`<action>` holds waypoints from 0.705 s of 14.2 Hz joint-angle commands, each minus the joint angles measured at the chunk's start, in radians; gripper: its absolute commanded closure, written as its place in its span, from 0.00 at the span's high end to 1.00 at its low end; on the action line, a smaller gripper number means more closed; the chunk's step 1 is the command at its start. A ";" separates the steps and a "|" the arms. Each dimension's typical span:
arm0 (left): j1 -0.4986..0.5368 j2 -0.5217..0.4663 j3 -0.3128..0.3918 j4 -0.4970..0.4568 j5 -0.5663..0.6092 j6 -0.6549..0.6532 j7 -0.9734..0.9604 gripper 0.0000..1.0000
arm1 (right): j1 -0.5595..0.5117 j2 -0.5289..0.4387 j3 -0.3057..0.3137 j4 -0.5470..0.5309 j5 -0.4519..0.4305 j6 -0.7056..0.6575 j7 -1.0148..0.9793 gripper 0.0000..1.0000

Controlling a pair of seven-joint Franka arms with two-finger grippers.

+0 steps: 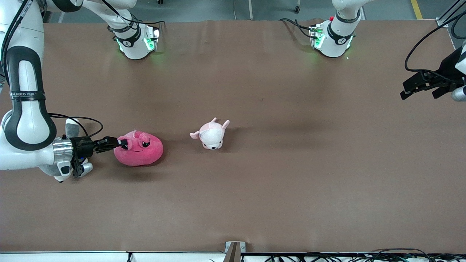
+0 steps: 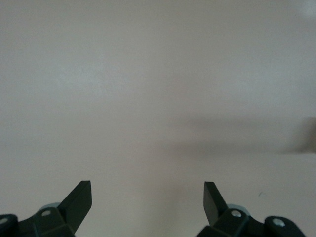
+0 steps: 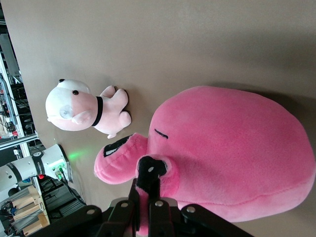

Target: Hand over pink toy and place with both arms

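The pink toy [image 1: 140, 148] [image 3: 232, 155], a hot-pink rounded plush with dark angry eyes, lies on the brown table [image 1: 291, 174] toward the right arm's end. My right gripper [image 1: 121, 142] [image 3: 149, 174] reaches in low from that end and is shut on a fold of the toy's plush at its edge, pink fabric pinched between the fingers. My left gripper [image 1: 422, 91] [image 2: 148, 197] waits above the table's edge at the left arm's end, open with only bare tabletop between its fingers [image 2: 81, 197].
A smaller pale pink-and-white animal plush [image 1: 211, 134] [image 3: 84, 108] lies on the table beside the pink toy, toward the middle. The two arm bases [image 1: 136, 40] [image 1: 333, 38] stand along the table edge farthest from the front camera.
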 commanded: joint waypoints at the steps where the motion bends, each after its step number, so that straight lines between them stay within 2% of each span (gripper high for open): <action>1: -0.002 0.017 -0.012 0.058 -0.003 0.005 0.009 1.00 | -0.005 0.014 0.003 0.011 -0.002 0.013 -0.010 0.02; 4: 0.002 0.070 -0.012 0.116 -0.003 0.001 0.012 1.00 | -0.023 0.028 0.003 0.011 0.001 0.024 -0.008 0.03; 5: 0.002 0.070 -0.011 0.118 -0.001 0.001 0.009 1.00 | -0.029 0.031 0.003 0.011 0.010 0.024 -0.007 0.06; 6: 0.002 0.070 -0.011 0.116 -0.001 -0.001 0.008 1.00 | -0.029 0.032 0.003 0.010 0.010 0.024 0.002 0.34; 7: 0.007 0.072 -0.011 0.115 -0.001 -0.002 0.008 1.00 | -0.031 0.032 0.003 0.013 0.007 0.026 0.025 0.74; 8: 0.010 0.070 -0.011 0.113 -0.001 -0.002 0.008 1.00 | -0.034 0.031 0.003 0.017 0.007 0.023 0.050 0.99; 10: 0.013 0.072 -0.009 0.112 0.000 -0.004 0.008 1.00 | -0.036 0.016 -0.003 0.072 -0.010 0.012 0.079 1.00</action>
